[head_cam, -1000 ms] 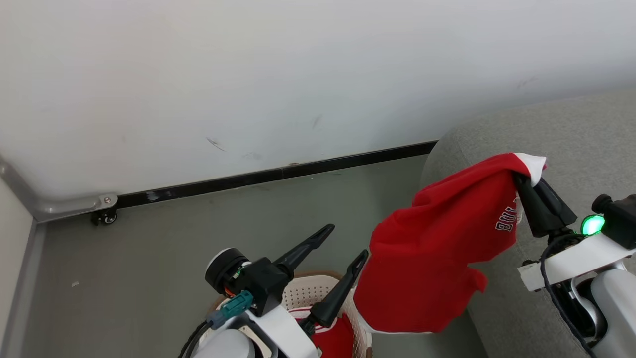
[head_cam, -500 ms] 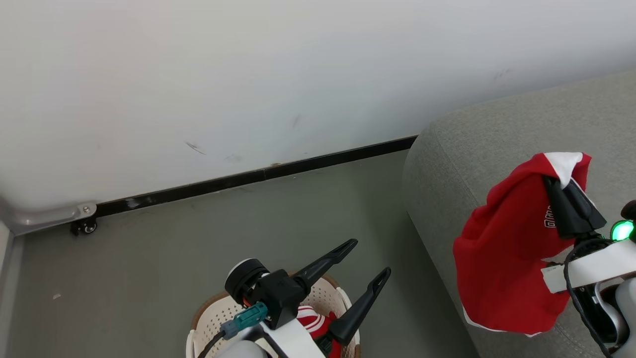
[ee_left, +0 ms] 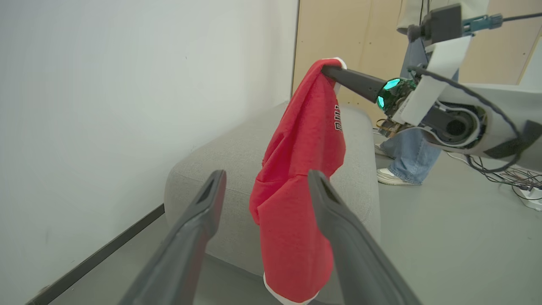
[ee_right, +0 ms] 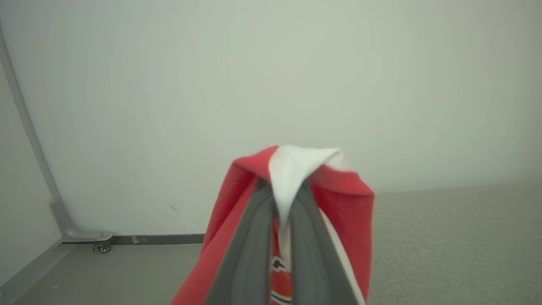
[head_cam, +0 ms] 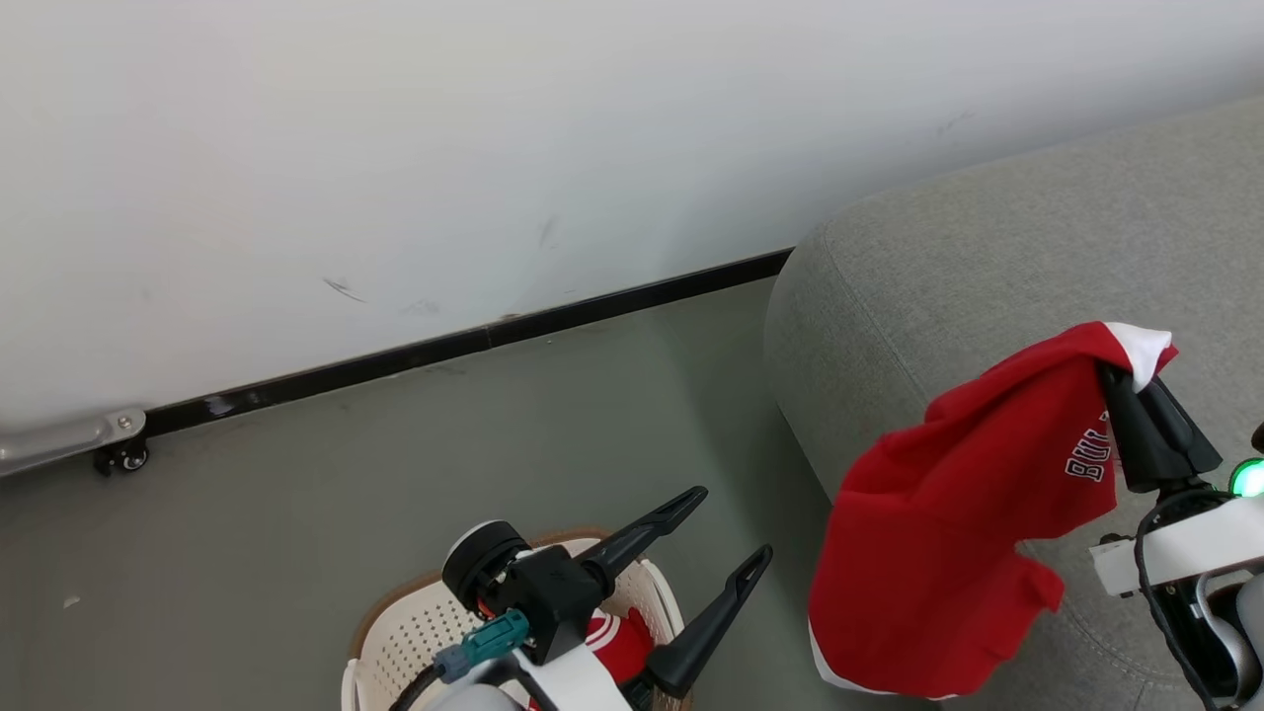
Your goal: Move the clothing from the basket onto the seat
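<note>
My right gripper (head_cam: pixel 1121 395) is clamping the jersey (head_cam: pixel 948 523) by its white trim; soft and light, it is dangling by the seat (head_cam: pixel 987 257). My left gripper (head_cam: pixel 729 521) is gaping empty.

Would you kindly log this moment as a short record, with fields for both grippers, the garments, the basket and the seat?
seat: grey, against the wall
basket: on the floor near the seat
second garment: red, lying in the basket
held garment: red, hanging by the seat's corner, not laid down
right gripper: shut on the held garment's white-trimmed edge
left gripper: open, empty, above the basket
</note>
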`<state>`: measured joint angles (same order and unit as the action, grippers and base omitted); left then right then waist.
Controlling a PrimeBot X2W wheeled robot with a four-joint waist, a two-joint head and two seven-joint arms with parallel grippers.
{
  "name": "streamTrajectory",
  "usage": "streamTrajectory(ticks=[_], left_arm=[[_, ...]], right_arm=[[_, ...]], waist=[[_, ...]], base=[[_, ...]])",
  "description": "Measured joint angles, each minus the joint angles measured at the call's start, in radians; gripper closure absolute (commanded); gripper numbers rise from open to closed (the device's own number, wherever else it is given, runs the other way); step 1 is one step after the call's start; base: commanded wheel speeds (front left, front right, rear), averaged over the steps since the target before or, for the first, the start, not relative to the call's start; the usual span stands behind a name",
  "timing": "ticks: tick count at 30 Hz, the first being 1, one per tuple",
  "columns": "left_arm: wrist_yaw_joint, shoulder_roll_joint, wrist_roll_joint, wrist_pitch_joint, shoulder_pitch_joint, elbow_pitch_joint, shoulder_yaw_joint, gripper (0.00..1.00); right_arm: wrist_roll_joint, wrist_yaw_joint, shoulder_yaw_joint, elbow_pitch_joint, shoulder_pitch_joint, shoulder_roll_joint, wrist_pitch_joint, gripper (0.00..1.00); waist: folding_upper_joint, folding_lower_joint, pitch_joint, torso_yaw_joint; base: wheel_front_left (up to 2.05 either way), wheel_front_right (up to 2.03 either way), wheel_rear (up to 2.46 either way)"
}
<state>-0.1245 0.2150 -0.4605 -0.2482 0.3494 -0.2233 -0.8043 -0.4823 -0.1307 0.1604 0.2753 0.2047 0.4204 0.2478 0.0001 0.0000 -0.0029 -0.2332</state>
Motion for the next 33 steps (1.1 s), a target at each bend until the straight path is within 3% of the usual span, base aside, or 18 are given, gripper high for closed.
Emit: streamTrajectory(ticks=[8,16,33], left_arm=[[0.000,0.016,0.018,0.000,0.002,0.000,-0.007,0.00],[0.000,0.036,0.035,-0.003,0.011,0.010,0.000,0.00],[0.010,0.054,0.052,-0.004,0.093,0.048,0.047,0.00]], right_arm=[[0.007,0.000,-0.026,0.049,0.026,0.000,-0.012,1.00],[0.015,0.000,-0.054,0.055,0.205,0.039,-0.053,1.00],[0.021,0.000,-0.213,0.197,0.503,0.210,-0.163,1.00]], waist=[[0.0000,0.0000,0.036,-0.010],[0.0000,0.0000,0.081,-0.004],[0.0000,0.0000,0.172,0.042]], base=[[0.00,0.00,0.00],[0.00,0.00,0.00],[0.00,0.00,0.00]])
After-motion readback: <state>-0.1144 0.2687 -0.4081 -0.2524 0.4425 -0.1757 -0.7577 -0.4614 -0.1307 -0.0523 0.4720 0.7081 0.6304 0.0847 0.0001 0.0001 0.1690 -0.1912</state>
